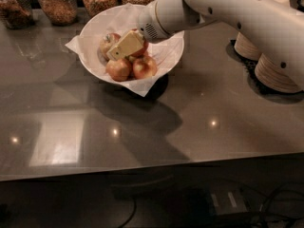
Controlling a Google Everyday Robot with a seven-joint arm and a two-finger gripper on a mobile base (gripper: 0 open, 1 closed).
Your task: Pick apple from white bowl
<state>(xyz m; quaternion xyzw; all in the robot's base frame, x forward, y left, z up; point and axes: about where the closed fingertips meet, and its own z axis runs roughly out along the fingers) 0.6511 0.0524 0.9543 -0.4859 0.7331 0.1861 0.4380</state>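
Note:
The white bowl [92,27], lined with crumpled white paper, stands at the back of the dark counter. It holds several apples. The deep red apple [142,49] lies near the bowl's middle and is mostly hidden. My gripper [126,45] reaches down into the bowl from the right, and its cream-coloured end lies right over that apple. Paler yellow-red apples lie to the left [109,42] and in front [118,69] [145,66]. My white arm [228,8] crosses above the bowl's right rim.
Several glass jars of grains [57,4] line the back edge. Stacks of beige paper bowls [278,72] stand at the right on a dark mat. The counter's front edge [152,167] runs across the lower part, with cables below it.

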